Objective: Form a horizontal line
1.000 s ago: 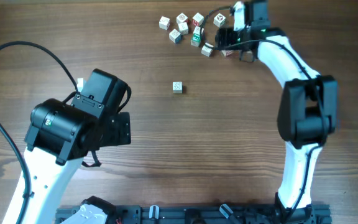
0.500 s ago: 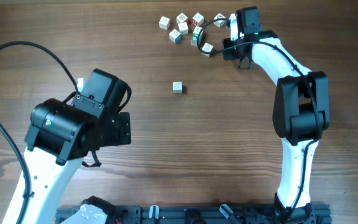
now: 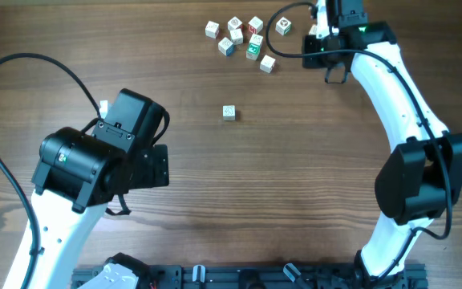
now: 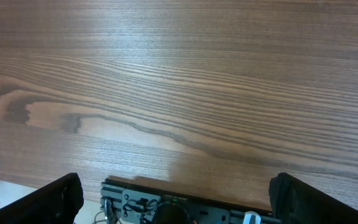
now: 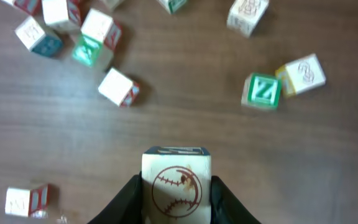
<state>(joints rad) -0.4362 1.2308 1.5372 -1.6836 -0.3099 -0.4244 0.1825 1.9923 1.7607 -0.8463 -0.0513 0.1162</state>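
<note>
Found a wooden table [image 3: 295, 177] beneath both arms. Saw the left claw [image 4: 179, 200] at 8 o'clock, spread wide and empty. Saw the right claw [image 5: 176, 190] at 1 o'clock, clenched on a baseball-faced cube [image 5: 176, 174]. Found no row yet: loose cubes [image 3: 239, 38] clustered at 12 o'clock, lone cube [image 3: 228, 112] near centre. Judged likely faults: nudging neighbours on a low approach; releasing askew, leaving a gapped, crooked row.

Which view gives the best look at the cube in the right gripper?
The right wrist view: the cube sits close and sharp, baseball drawing facing the camera, clamped by the right gripper. Overhead, that gripper hides it almost wholly. The left wrist view shows only wooden table, no cube.
</note>
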